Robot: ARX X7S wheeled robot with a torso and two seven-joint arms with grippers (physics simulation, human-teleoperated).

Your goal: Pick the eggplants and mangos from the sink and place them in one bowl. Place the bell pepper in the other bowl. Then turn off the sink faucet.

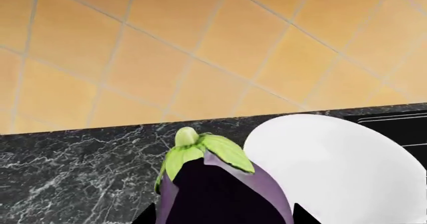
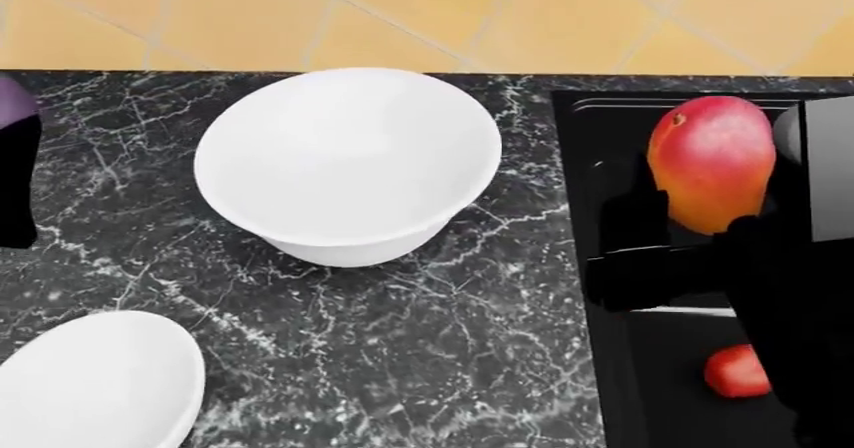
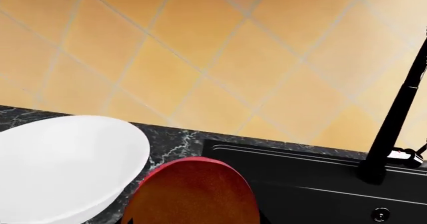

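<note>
Two white bowls sit on the black marble bench (image 2: 441, 338) in the head view: the deep bowl (image 2: 347, 163) near centre and a second bowl (image 2: 94, 383) at 7 o'clock, cut by the frame edge. The left claw (image 1: 223, 221) pinches an eggplant (image 1: 223, 186), green cap pointing away from the camera, above the bench just beside the deep bowl's rim; in the head view only a purple sliver shows at 9 o'clock. The right claw (image 2: 694, 253) grips a red-orange mango (image 2: 710, 160) over the black sink (image 2: 601, 148) at 2 o'clock, near the deep bowl. A red piece of produce, too cropped to name, lies low in the sink at 4 o'clock. The black faucet (image 3: 393, 119) rises behind the sink in the right wrist view.
</note>
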